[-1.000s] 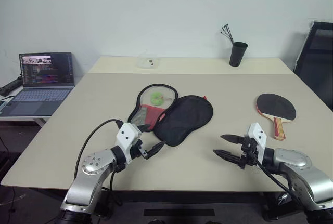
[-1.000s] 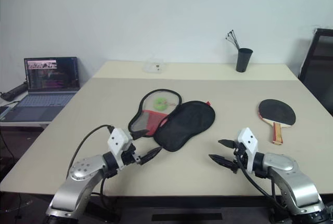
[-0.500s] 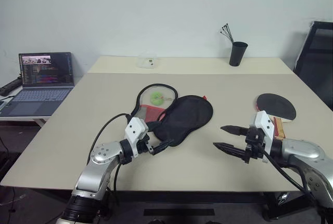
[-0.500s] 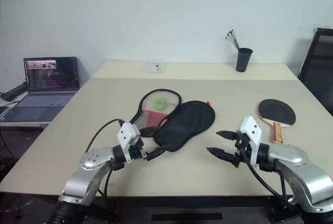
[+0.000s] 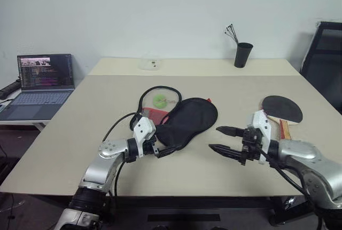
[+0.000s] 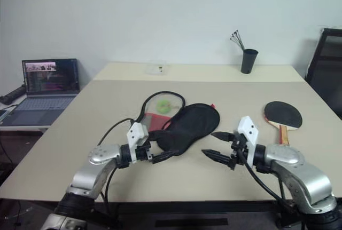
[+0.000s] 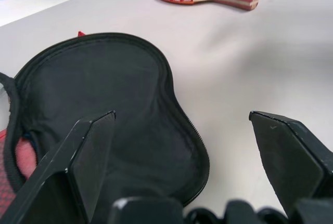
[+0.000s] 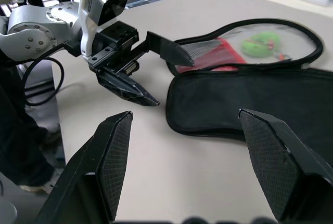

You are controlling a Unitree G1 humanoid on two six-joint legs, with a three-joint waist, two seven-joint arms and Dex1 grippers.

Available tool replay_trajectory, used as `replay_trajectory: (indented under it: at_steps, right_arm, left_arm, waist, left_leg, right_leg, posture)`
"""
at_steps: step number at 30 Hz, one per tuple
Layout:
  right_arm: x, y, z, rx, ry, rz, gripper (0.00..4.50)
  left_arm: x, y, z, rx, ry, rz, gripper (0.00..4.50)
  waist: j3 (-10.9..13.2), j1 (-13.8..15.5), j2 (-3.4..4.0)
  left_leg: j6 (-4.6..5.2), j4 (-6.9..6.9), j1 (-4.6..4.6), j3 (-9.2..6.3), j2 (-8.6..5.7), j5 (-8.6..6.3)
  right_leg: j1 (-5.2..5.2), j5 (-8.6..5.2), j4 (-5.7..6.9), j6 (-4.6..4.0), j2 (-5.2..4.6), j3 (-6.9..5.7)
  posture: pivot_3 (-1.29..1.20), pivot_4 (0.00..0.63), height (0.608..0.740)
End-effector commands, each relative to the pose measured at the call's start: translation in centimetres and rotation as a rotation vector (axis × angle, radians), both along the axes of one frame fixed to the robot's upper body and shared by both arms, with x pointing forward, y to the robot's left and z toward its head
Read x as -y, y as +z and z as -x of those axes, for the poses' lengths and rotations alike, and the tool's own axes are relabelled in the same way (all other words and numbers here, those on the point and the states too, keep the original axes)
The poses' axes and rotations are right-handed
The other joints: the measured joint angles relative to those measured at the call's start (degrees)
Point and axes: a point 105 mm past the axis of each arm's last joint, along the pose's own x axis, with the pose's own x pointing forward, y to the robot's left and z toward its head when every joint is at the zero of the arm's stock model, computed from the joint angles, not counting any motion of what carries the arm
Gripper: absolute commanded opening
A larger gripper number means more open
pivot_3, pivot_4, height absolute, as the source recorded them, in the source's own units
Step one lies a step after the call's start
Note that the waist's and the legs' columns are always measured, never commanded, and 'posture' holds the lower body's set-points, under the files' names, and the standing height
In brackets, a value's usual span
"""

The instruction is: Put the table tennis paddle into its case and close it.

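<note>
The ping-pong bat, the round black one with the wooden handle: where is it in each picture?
Left eye view: the round black table tennis paddle with a wooden handle lies at the right on the beige table.
Right eye view: at the right too.
Left wrist view: far off, near the top edge.
Right wrist view: not in it.
Shared landmark: the open black and red fabric case, seen in all four.

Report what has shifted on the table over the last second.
The left gripper has crept forward to the near edge of the case, open and holding nothing. The right gripper has risen and swung inward toward the case, also open and empty. The case and the table tennis paddle lie where they were.
</note>
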Motion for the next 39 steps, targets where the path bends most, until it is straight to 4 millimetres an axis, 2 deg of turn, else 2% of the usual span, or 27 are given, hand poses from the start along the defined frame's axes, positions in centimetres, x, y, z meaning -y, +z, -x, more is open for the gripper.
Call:
replay_trajectory:
  at_steps: [1,3,9,15,19,23,30,39]
  right_arm:
    - [-0.9,0.4,-0.4,0.032,0.004,-0.011,3.57]
    - [-1.3,0.1,-0.8,0.015,-0.004,-0.022,3.57]
    - [-1.8,-2.3,-4.5,-0.174,-0.211,-0.028,3.57]
    - [-2.1,-4.7,-6.8,-0.342,-0.37,-0.037,3.57]
    - [-3.1,-5.6,-6.9,-0.397,-0.366,-0.043,3.57]
    - [-4.8,-5.7,-6.6,-0.427,-0.325,-0.066,3.57]
    - [-7.2,-5.8,-6.4,-0.446,-0.254,-0.06,3.57]
    - [-8.3,-6.6,-7.7,-0.437,-0.271,-0.006,3.57]
  left_arm:
    - [-1.3,1.6,0.5,0.046,0.015,0.005,4.5]
    - [-1.7,1.6,0.7,0.04,0.024,0.002,4.5]
    - [-3.9,2.0,0.7,0.041,0.079,0.004,4.5]
    - [-6.1,3.8,0.3,0.01,0.089,0.022,4.5]
    - [-7.2,5.0,-0.1,-0.002,0.097,0.016,4.5]
    - [-7.2,6.1,-0.2,-0.013,0.087,0.015,4.5]
    - [-6.1,7.3,1.3,-0.072,-0.021,-0.004,4.5]
    - [-7.4,7.7,2.6,-0.117,-0.042,-0.049,4.5]
  waist:
    - [0.0,0.0,0.0]
    - [0.0,0.1,0.0]
    - [0.0,0.1,0.0]
    - [0.0,0.1,0.0]
    - [0.0,0.1,0.0]
    - [0.0,0.0,0.0]
    - [0.0,-0.2,0.0]
    - [0.0,-0.6,0.01]
  left_leg:
    - [0.0,0.0,0.0,-0.02,0.0,0.0]
    - [0.0,0.0,0.0,-0.03,0.0,0.0]
    - [0.0,0.0,0.0,-0.04,0.0,0.0]
    - [-0.01,-0.03,-0.02,-0.02,-0.01,0.0]
    - [0.0,-0.02,-0.02,-0.02,-0.02,0.0]
    - [0.0,-0.03,-0.02,-0.01,-0.01,0.0]
    - [0.0,-0.03,-0.01,-0.02,0.0,0.0]
    - [0.0,-0.03,0.02,-0.02,0.05,0.0]
  right_leg:
    - [0.0,-0.01,0.01,-0.01,0.0,-0.01]
    - [0.01,-0.01,0.0,-0.01,0.0,-0.01]
    - [-0.01,0.01,0.0,-0.04,-0.02,0.01]
    - [-0.05,0.0,-0.01,-0.09,-0.02,0.02]
    - [-0.05,0.0,0.02,-0.07,-0.01,0.0]
    - [-0.06,0.0,0.02,-0.06,0.02,0.01]
    - [-0.07,0.0,0.07,-0.07,0.04,0.02]
    - [-0.08,-0.01,0.09,-0.08,0.11,0.05]
  posture:
    - [0.0,0.15,0.74]
    - [0.0,0.15,0.74]
    - [0.0,0.15,0.74]
    - [0.0,0.15,0.74]
    - [0.0,0.15,0.74]
    - [0.0,0.15,0.74]
    - [0.0,0.15,0.74]
    - [0.0,0.15,0.74]
